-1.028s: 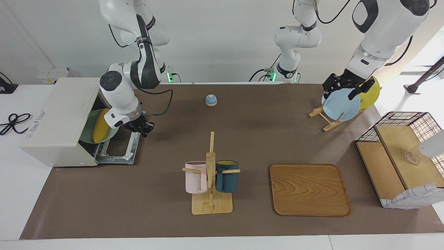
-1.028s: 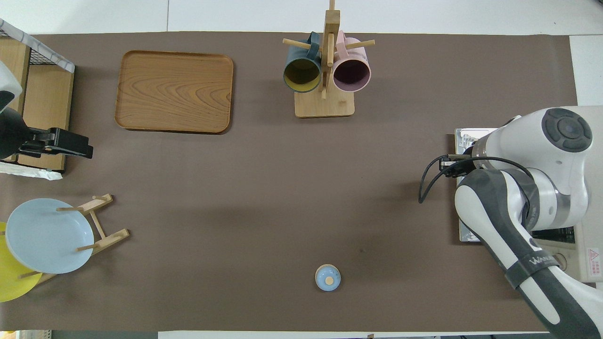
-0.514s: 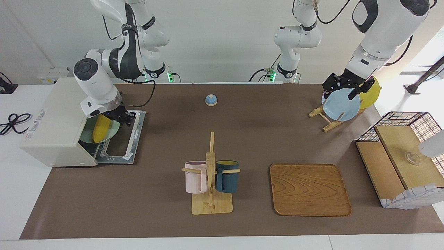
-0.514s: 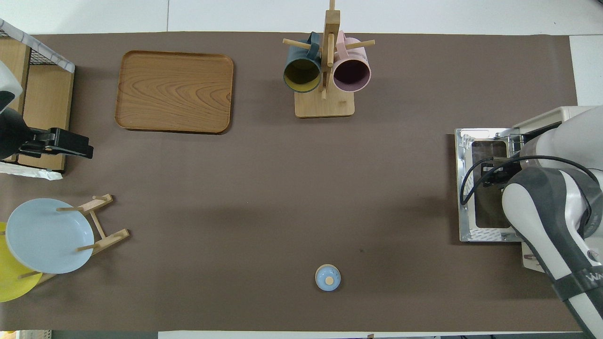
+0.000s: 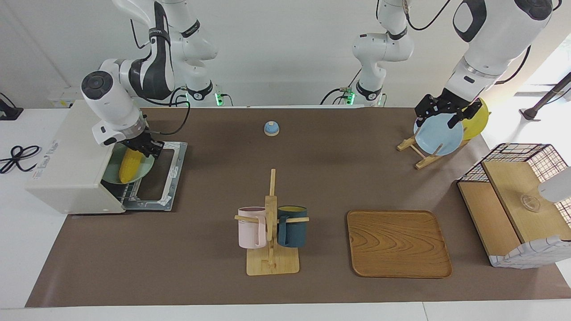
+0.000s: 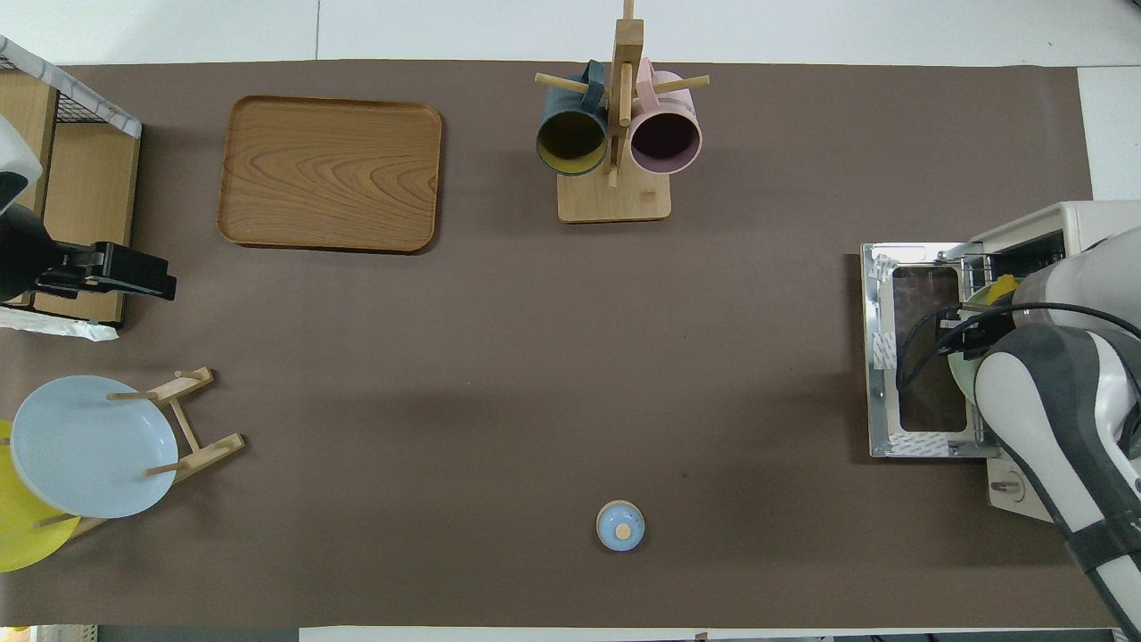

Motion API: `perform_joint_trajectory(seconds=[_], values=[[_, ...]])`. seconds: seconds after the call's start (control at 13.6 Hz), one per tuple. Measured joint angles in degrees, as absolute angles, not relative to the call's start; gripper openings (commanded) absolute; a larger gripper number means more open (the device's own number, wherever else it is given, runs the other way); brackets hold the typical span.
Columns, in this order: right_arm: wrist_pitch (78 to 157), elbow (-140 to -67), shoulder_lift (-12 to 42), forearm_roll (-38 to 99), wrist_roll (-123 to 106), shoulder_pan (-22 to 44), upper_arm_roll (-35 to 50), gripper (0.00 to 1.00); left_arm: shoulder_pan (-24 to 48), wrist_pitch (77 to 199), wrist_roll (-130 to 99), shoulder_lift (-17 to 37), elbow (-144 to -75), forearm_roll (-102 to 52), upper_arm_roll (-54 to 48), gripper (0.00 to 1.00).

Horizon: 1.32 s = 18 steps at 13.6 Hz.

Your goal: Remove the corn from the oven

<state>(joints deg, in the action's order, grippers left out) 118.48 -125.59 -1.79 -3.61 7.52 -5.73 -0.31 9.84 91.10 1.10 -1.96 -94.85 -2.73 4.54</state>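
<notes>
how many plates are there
3. A light blue plate and a yellow plate stand in the wooden rack at the left arm's end of the table; a pale green plate lies under the corn in the oven.

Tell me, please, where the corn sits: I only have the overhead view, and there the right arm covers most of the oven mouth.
Observer: In the facing view the corn lies on a pale green plate in the mouth of the oven, above the open door.
Operator: Thank you. Has the right gripper reached it?
Observer: The right gripper is down at the end of the corn nearer the robots; I cannot tell whether it has a grip.
Operator: And could you say what the left arm is doing?
Observer: It waits. The left gripper hangs open in the air by the edge of the wooden shelf, holding nothing.
</notes>
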Motion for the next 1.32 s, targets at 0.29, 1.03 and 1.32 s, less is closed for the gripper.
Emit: perform_joint_trajectory(seconds=[0.29,1.03,1.32], values=[[122.3,-128.3,-1.8,-3.6,6.1,-5.7,-0.3,0.28,9.8,91.1,1.1,-2.0,-94.9,-2.7,4.5,1.00],[122.3,-129.8,-2.6,-3.8,2.0,-5.9,0.0,0.00,9.8,91.1,1.1,-2.0,-94.9,-2.7,4.5,1.00],[116.9,-124.1,-1.8,-3.8,6.3,4.0,0.5,0.00,9.8,91.1,1.1,-2.0,-94.9,-2.7,4.5,1.00]])
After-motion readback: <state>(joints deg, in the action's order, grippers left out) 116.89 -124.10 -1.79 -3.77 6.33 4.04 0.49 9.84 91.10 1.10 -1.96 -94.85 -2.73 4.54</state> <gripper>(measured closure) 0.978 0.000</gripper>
